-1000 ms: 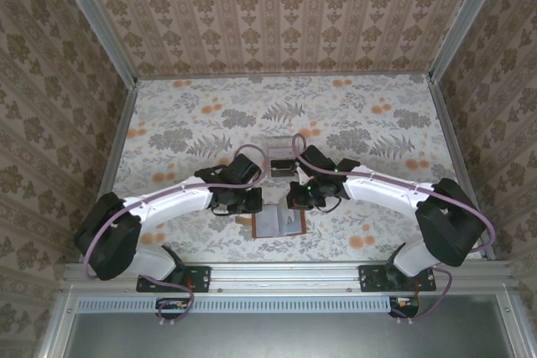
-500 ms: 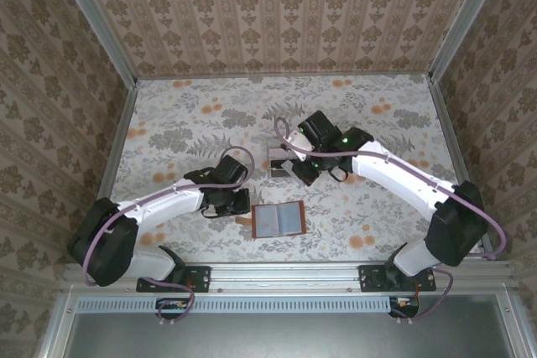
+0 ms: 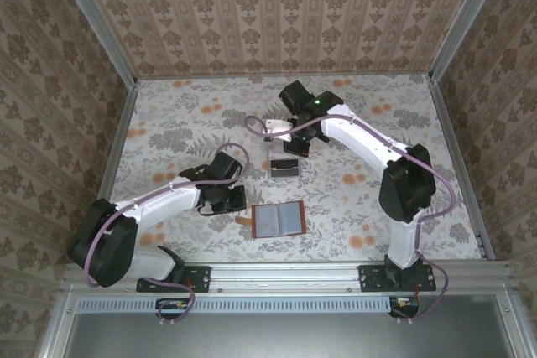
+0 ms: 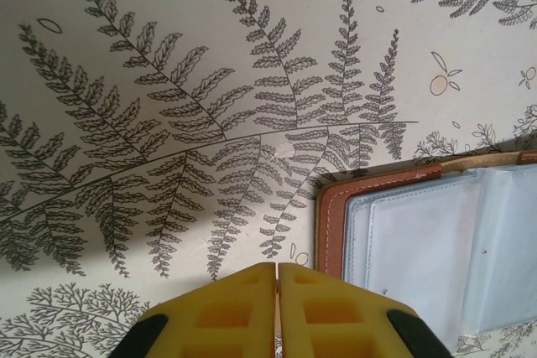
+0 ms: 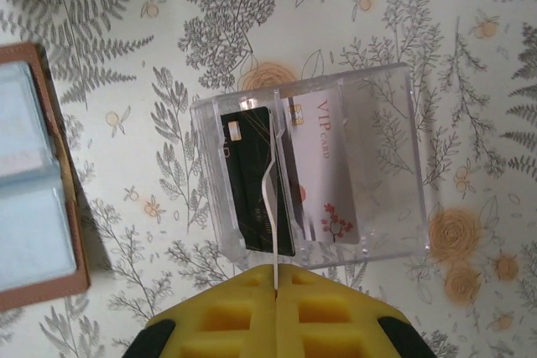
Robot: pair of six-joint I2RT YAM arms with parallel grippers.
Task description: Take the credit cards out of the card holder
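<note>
Right tool (image 5: 275,272) farther back, credit card (image 5: 273,236) in it

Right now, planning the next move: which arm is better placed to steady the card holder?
Left. The left hand, shut, is beside the rim of the card holder; the right hand is over the clear box, pinching what looks like a card.

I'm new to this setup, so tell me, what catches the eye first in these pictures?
The right pincer, shut on a thin card seen edge-on, hangs over a clear box holding a dark card and a silvery VIP card. Nearer the arms, the card holder lies open, with the shut left pincer near its corner.
</note>
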